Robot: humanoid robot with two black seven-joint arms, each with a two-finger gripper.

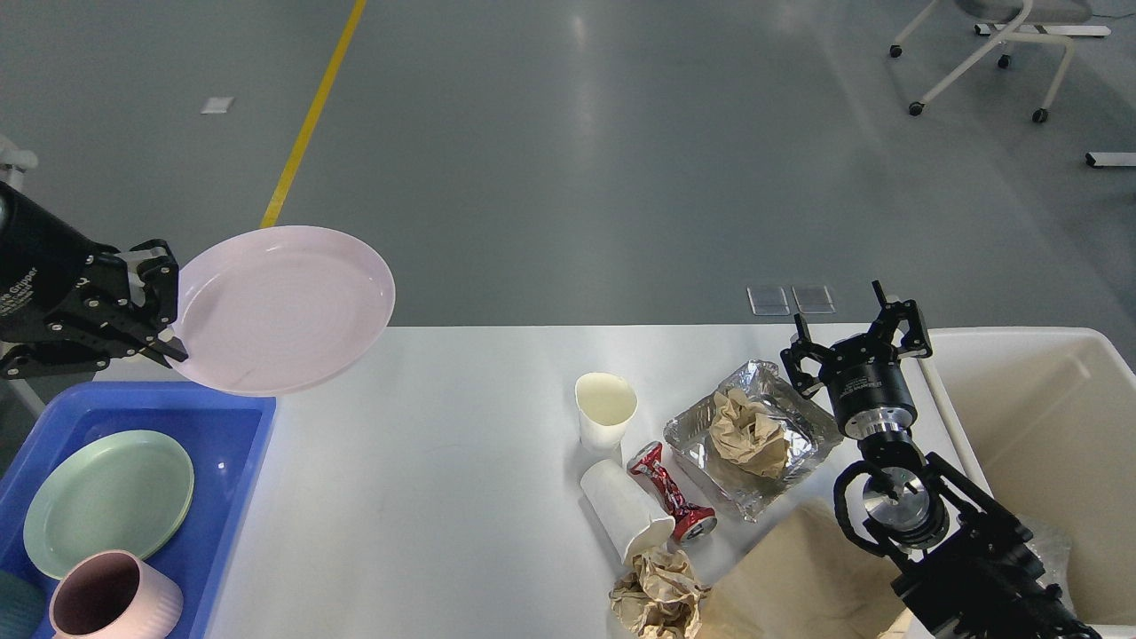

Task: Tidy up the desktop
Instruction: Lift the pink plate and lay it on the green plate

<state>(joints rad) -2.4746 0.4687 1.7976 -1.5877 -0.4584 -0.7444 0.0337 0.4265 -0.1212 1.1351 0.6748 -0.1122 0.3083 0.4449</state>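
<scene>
The white desktop fills the lower middle of the head view. My left gripper is shut on the left rim of a pink plate and holds it in the air above the desktop's far left corner and the blue tray. My right gripper is open and empty above the desktop's right side, next to a foil tray with crumpled brown paper in it. An upright paper cup, a tipped paper cup, a crushed red can and another paper wad lie nearby.
The blue tray holds a green plate and a pink mug. A cream plastic bin stands at the right edge. A flat brown paper bag lies at the front right. An office chair stands on the floor behind.
</scene>
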